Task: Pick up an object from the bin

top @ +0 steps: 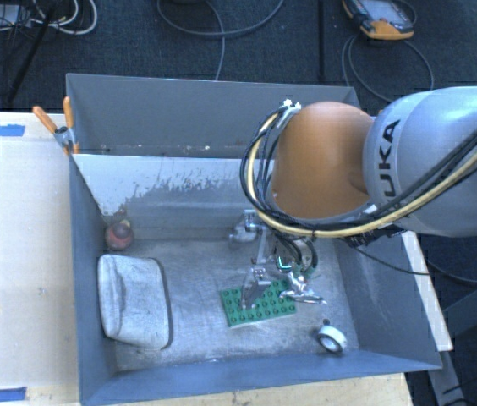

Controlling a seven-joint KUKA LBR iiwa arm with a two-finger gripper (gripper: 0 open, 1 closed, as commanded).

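The grey bin [189,338], scuffed and mostly bare, stands over a dark, cable-strewn floor [255,53], a folded grey pad [133,301] along its left wall. The gripper [279,291] hangs low, fingers [257,284] apart and empty, at the right edge of a green studded plate [251,307] front of centre, probably to pinch that thin edge; a white ring [332,339] lies near the front right corner

You look down into the bin [222,155] from above, slightly sideways; the arm [429,163] enters at right.
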